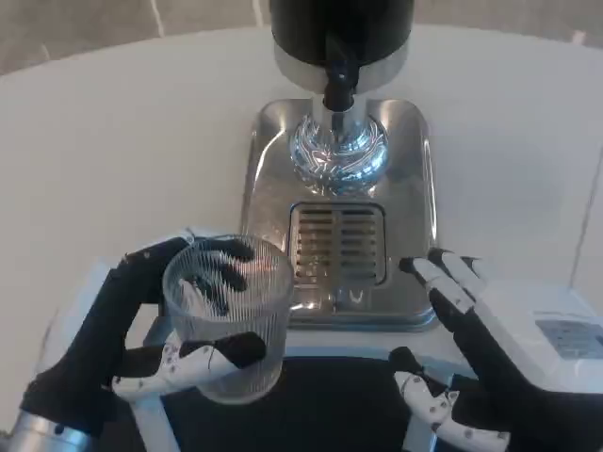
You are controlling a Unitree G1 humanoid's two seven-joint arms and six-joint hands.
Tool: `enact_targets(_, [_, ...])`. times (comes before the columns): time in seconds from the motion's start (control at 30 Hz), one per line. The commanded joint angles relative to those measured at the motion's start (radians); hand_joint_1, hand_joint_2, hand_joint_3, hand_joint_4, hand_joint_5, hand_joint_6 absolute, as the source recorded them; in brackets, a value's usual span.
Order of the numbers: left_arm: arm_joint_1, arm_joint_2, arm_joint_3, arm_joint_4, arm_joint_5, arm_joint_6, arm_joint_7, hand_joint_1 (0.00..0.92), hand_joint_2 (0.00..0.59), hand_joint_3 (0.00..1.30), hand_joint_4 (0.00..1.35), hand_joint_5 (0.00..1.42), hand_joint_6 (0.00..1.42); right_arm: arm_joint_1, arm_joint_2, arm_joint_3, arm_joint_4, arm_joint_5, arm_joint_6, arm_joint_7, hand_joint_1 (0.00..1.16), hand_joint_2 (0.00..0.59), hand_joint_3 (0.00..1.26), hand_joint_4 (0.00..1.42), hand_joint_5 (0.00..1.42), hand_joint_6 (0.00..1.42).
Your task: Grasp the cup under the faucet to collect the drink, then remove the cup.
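A clear ribbed cup (231,315) is held upright in my left hand (141,330), with fingers wrapped around its far side and the thumb across its front. It sits left of and nearer than the drip grate (337,243). The black faucet (337,87) hangs from the dark dispenser tank (341,33) above the shiny steel base (337,151). My right hand (462,358) is at the tray's right front corner, fingers apart, holding nothing.
The steel drip tray (268,151) sits mid-table on the white tabletop (122,141). A black surface (320,405) lies in front of the tray. A white casing with a label (556,330) is part of my right hand.
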Motion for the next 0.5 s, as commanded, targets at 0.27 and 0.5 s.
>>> enact_targets(0.27, [-0.253, -0.058, -0.071, 0.334, 0.168, -0.034, 0.192, 0.475, 0.129, 1.04, 1.25, 1.42, 1.42, 0.019, 0.015, -0.061, -0.031, 0.023, -0.036, 0.053, 0.35, 0.521, 0.06, 0.0, 0.0, 0.1])
enact_targets(0.5, [-0.39, -0.088, -0.115, 0.516, 0.222, -0.038, 0.302, 0.475, 0.129, 1.04, 1.25, 1.42, 1.42, -0.012, 0.019, -0.115, -0.031, 0.042, -0.059, 0.09, 0.35, 0.521, 0.06, 0.0, 0.0, 0.08])
